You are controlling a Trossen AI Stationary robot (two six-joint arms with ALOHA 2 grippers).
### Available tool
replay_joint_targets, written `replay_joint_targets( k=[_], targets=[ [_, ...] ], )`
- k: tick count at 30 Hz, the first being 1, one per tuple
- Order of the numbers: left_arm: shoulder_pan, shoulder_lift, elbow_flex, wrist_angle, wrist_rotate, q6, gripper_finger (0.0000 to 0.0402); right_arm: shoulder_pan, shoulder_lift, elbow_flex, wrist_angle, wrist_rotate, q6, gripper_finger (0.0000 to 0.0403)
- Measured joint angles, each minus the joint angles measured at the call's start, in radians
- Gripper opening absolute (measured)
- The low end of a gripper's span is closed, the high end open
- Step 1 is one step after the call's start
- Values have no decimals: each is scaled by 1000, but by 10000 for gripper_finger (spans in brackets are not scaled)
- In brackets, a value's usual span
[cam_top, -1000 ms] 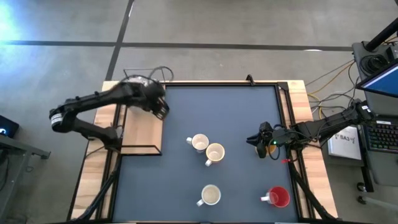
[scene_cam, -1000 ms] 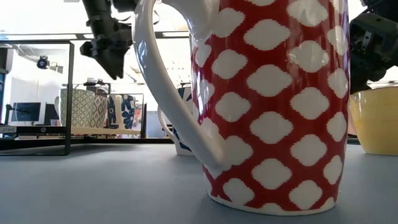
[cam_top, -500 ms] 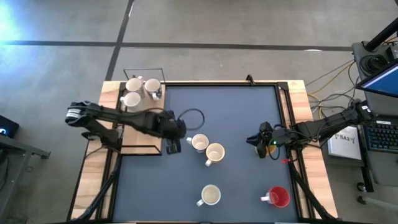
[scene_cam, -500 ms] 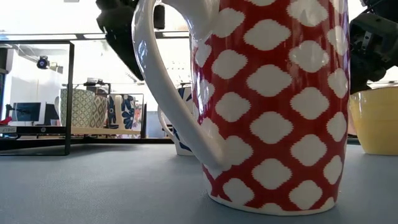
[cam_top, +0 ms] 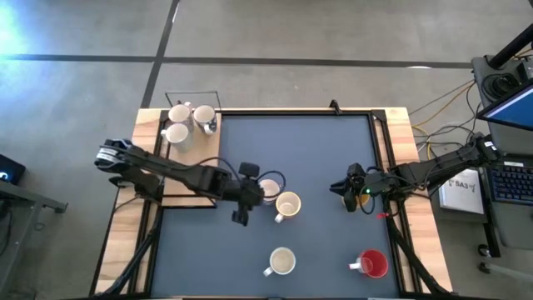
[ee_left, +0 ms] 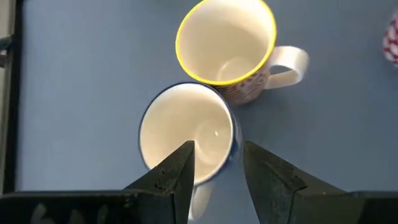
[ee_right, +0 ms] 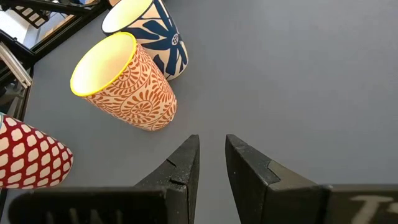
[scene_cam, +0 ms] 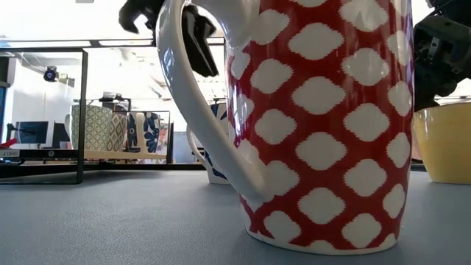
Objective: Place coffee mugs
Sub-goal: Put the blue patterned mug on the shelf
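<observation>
The blue-marked white mug (ee_left: 186,134) stands upright on the blue mat, against the orange-patterned, yellow-rimmed mug (ee_left: 227,40). My left gripper (ee_left: 217,171) hangs open above the blue-marked mug's rim, one finger over the inside and one outside; in the low view it (scene_cam: 173,26) is still well above that mug (scene_cam: 215,140). A red-patterned mug (cam_top: 281,262) and the red mug (cam_top: 373,264) stand near the near edge. Three white mugs (cam_top: 185,122) sit on the wooden shelf. My right gripper (ee_right: 211,165) waits at the table's right side, open by a narrow gap.
A black wire frame (cam_top: 190,200) borders the wooden shelf (cam_top: 190,171) at the table's left. The red-patterned mug (scene_cam: 316,125) fills the low view's foreground. Bare blue mat (cam_top: 316,150) lies toward the far edge and between the mugs and my right gripper (cam_top: 346,188).
My left arm has swung from the wooden shelf at the far left toward the table's middle and near edge, ending over the blue-marked mug. The three mugs on the shelf, hidden by the arm before, now show. The mugs have stayed in place.
</observation>
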Motion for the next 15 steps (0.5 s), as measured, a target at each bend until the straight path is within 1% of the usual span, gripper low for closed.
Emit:
replay_joint_targets(
  k=[7, 15],
  targets=[
    [0, 68, 27, 5, 30, 57, 118, 0, 0, 0, 0, 0, 0, 68],
    [29, 127, 25, -2, 28, 49, 118, 0, 0, 0, 0, 0, 0, 68]
  ],
)
